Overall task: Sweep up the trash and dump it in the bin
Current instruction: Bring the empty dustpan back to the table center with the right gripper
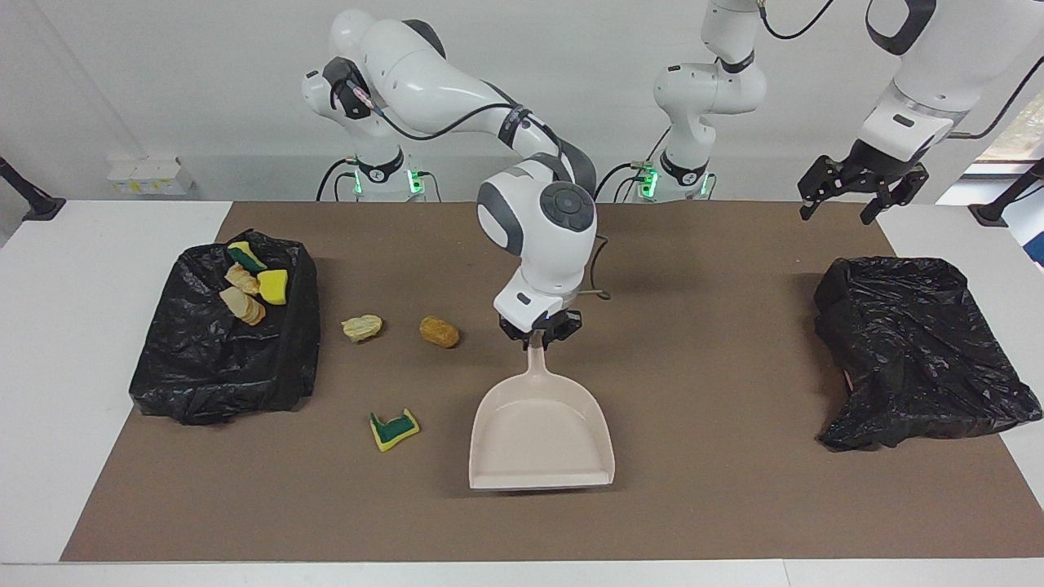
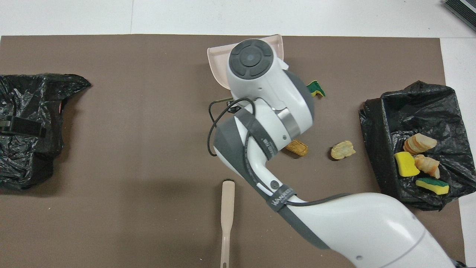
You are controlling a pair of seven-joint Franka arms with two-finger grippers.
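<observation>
Nearest the robots, a beige brush lies on the brown mat with its handle pointing toward them; the right arm hides it in the facing view. The left gripper hangs in the air at the left arm's end of the table, fingers spread and holding nothing, waiting.

Toward the right arm's end sits a bin lined with a black bag. Four scraps of trash rest in it: yellow sponge, green-and-yellow sponge and tan bread-like lumps.

On the mat beside that bin lie a pale tan lump and an orange-brown lump, near each other but apart.

The right gripper is at mid-table, fingers pinching the handle of a beige dustpan. The pan is held in the air above the mat.

Farther out, a yellow-and-green sponge piece lies beside the dustpan, apart from it.

A second black bag sits at the left arm's end.
</observation>
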